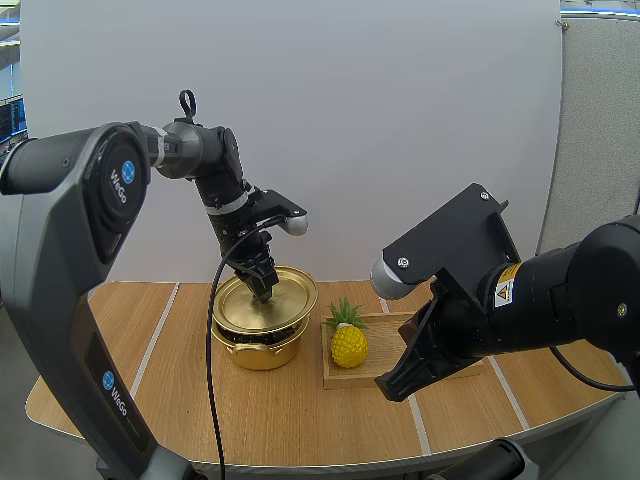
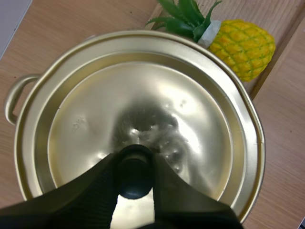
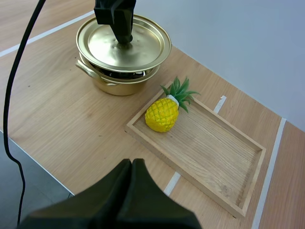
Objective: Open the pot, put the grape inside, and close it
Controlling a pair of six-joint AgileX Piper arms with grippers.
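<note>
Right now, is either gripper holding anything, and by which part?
The left gripper pinches the lid by its black knob; the right gripper holds nothing.

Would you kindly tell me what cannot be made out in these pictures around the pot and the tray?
- Inside of the pot: the lid covers it in every view; the dark gap beneath it in the right wrist view shows only part of something dark and glinting inside.
- The lid knob: left wrist view, sides hidden by the jaws of the left gripper.
- The tray: high view, right part hidden behind the right arm.
</note>
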